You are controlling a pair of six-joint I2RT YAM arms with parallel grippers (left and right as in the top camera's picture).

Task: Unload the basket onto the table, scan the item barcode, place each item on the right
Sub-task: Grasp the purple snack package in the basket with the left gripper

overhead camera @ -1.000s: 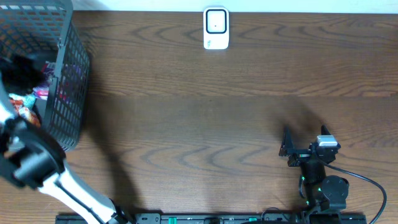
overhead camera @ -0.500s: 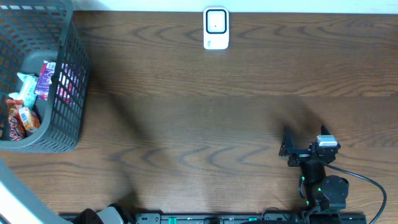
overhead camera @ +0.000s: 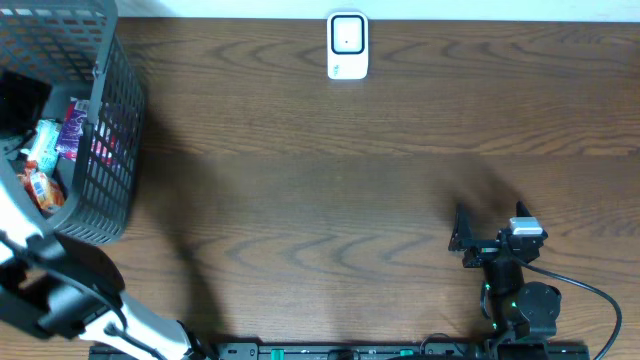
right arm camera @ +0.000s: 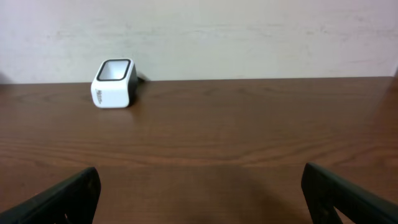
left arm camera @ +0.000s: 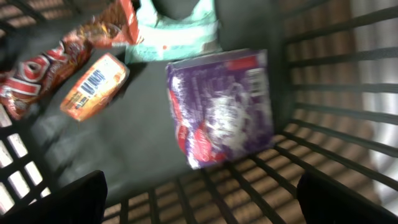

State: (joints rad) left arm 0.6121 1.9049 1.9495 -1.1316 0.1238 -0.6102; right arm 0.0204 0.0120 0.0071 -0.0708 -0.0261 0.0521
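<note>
The left gripper [left arm camera: 202, 200] hangs inside the basket [overhead camera: 100, 130] at the table's [overhead camera: 330, 180] far left corner. Its jaws are spread wide with nothing between them, and the fingertips [left arm camera: 62, 199] show only at the lower corners of the wrist view. Below it four items lie on the basket floor. A purple pack [left arm camera: 221, 106] sits nearest, tilted, close to the grid wall. The view is blurred, so the white patch at its upper corner may be a label, but I cannot tell. To its left lies an orange packet [left arm camera: 94, 87] with a barcode facing up. Just beside that is a red wrapper [left arm camera: 81, 43], and a mint-green packet [left arm camera: 177, 34] lies farther in. None of them is held or touched. The scanner [overhead camera: 347, 45] stands upright at the far middle edge of the table, well apart from the basket. The right gripper [right arm camera: 202, 193] rests low at the near right, released and empty, facing the scanner across bare wood.
</note>
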